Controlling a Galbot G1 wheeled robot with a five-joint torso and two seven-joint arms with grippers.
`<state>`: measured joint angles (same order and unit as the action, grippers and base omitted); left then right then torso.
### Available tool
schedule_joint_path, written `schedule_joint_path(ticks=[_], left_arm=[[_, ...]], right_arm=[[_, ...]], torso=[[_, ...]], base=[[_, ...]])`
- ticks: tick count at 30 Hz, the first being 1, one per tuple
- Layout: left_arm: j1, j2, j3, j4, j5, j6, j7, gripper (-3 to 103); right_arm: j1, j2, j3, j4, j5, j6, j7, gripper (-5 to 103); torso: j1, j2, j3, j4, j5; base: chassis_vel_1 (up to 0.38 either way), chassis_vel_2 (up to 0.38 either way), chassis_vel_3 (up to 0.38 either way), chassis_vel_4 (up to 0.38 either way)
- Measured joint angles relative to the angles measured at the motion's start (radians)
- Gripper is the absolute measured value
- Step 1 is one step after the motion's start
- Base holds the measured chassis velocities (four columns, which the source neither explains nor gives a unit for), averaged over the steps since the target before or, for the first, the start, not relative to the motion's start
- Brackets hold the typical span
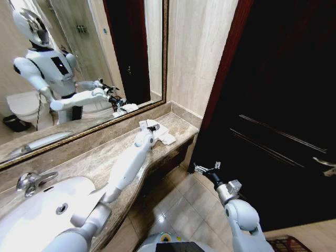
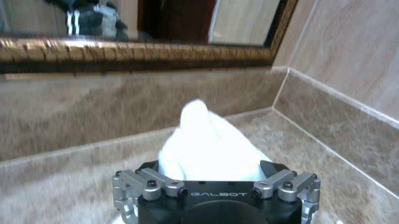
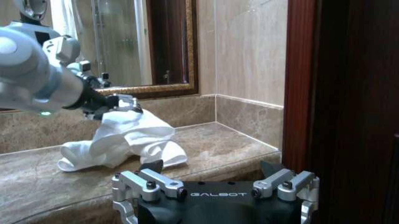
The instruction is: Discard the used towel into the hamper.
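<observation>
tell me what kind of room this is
Most likely a bathroom. A marble vanity counter holds a white sink with a chrome faucet under a gold-framed wall mirror. The left pincer is open around a white towel on the counter.

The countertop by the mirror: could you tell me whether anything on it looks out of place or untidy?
Yes: a white towel lies crumpled in a heap at the far corner of the marble countertop, not folded or hung. The left hand has its open fingers around one raised bunch, while the rest trails on the stone.
</observation>
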<state>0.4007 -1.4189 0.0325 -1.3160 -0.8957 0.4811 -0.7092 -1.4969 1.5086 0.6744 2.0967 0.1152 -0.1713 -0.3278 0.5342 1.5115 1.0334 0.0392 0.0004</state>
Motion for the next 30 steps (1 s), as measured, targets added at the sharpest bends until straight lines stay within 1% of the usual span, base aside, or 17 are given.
schedule_joint_path(ticks=[2,9,11,13,15,16,17,18,20,21,22,24,25,26,27,28,30], left_arm=[[0.000,-0.028,0.004,0.014,-0.015,0.013,-0.033,100],[0.000,-0.057,0.002,0.075,-0.004,0.009,-0.023,101],[-0.004,-0.059,-0.008,0.109,0.009,0.002,0.000,94],[-0.007,-0.061,-0.011,0.123,0.017,-0.002,0.007,94],[-0.013,-0.061,-0.018,0.157,0.036,-0.015,0.026,87],[-0.013,-0.061,-0.018,0.157,0.036,-0.015,0.026,87],[-0.014,-0.061,-0.020,0.165,0.042,-0.018,0.035,82],[-0.014,-0.062,-0.023,0.170,0.045,-0.019,0.040,71],[-0.011,-0.062,-0.026,0.171,0.045,-0.020,0.042,71],[-0.008,-0.062,-0.028,0.170,0.044,-0.020,0.046,66],[-0.008,-0.062,-0.028,0.170,0.044,-0.020,0.046,66],[0.009,-0.059,-0.033,0.162,0.024,-0.019,0.064,43],[0.015,-0.053,-0.032,0.158,0.034,-0.028,0.080,39],[0.018,-0.050,-0.031,0.155,0.040,-0.035,0.091,39],[0.024,-0.042,-0.029,0.147,0.056,-0.053,0.117,33],[0.024,-0.042,-0.029,0.147,0.056,-0.053,0.117,33],[0.038,-0.021,-0.021,0.119,0.116,-0.114,0.181,23]], right_arm=[[0.005,0.002,-0.012,-0.006,-0.007,0.000,0.001,100],[0.008,-0.001,-0.020,-0.009,-0.011,0.001,0.003,100],[0.007,-0.002,-0.013,-0.012,-0.010,0.004,0.003,100],[0.007,-0.002,-0.012,-0.013,-0.009,0.006,0.002,100],[0.004,0.000,-0.010,-0.016,-0.009,0.014,0.001,100],[0.004,0.000,-0.010,-0.016,-0.009,0.014,0.001,100],[0.003,0.002,-0.010,-0.016,-0.008,0.016,0.000,100],[0.003,0.003,-0.010,-0.016,-0.008,0.018,0.000,100],[0.003,0.003,-0.010,-0.016,-0.007,0.018,0.000,100],[0.003,0.003,-0.010,-0.016,-0.007,0.019,0.000,100],[0.003,0.003,-0.010,-0.016,-0.007,0.019,0.000,100],[0.006,0.004,-0.008,-0.015,-0.005,0.019,0.000,100],[0.006,0.006,-0.008,-0.015,-0.005,0.020,0.000,100],[0.006,0.006,-0.008,-0.015,-0.005,0.021,0.000,100],[0.005,0.008,-0.007,-0.016,-0.005,0.023,0.000,100],[0.005,0.008,-0.007,-0.016,-0.005,0.023,0.000,100],[0.001,0.012,-0.008,-0.020,-0.007,0.027,0.000,100]], torso=[[0.000,0.000,0.000,-0.0003,0.0000],[0.000,0.000,0.000,-0.0003,-0.0001],[0.000,0.000,0.000,-0.0001,-0.0003],[0.000,0.000,0.000,-0.0002,-0.0003],[0.000,0.000,0.000,-0.0003,-0.0003],[0.000,0.000,0.000,-0.0003,-0.0003],[0.000,0.000,0.000,-0.0003,-0.0003],[0.000,0.000,0.000,-0.0003,-0.0004],[0.000,0.000,0.000,-0.0002,-0.0003],[0.000,0.000,0.000,-0.0002,-0.0003],[0.000,0.000,0.000,-0.0002,-0.0003],[0.000,0.000,0.000,-0.0002,-0.0003],[0.000,0.000,0.000,-0.0002,-0.0004],[0.000,0.000,0.000,-0.0002,-0.0004],[0.000,0.000,0.000,-0.0002,-0.0006],[0.000,0.000,0.000,-0.0002,-0.0006],[0.000,0.000,0.000,-0.0002,-0.0007]], base=[[0.000,0.000,0.000,0.000],[0.000,0.000,0.000,0.000],[0.000,0.000,0.000,0.000],[0.000,0.000,0.000,0.000],[0.000,0.000,0.000,0.000],[0.000,0.000,0.000,0.000],[0.000,0.000,0.000,0.000],[0.000,0.000,0.000,0.000],[0.000,0.000,0.000,0.000],[0.000,0.000,0.000,0.000],[0.000,0.000,0.000,0.000],[0.000,0.000,0.000,0.000],[0.000,0.000,0.000,0.000],[0.000,0.000,0.000,0.000],[0.000,0.000,0.000,0.000],[0.000,0.000,0.000,0.000],[0.000,0.000,0.000,0.000]])
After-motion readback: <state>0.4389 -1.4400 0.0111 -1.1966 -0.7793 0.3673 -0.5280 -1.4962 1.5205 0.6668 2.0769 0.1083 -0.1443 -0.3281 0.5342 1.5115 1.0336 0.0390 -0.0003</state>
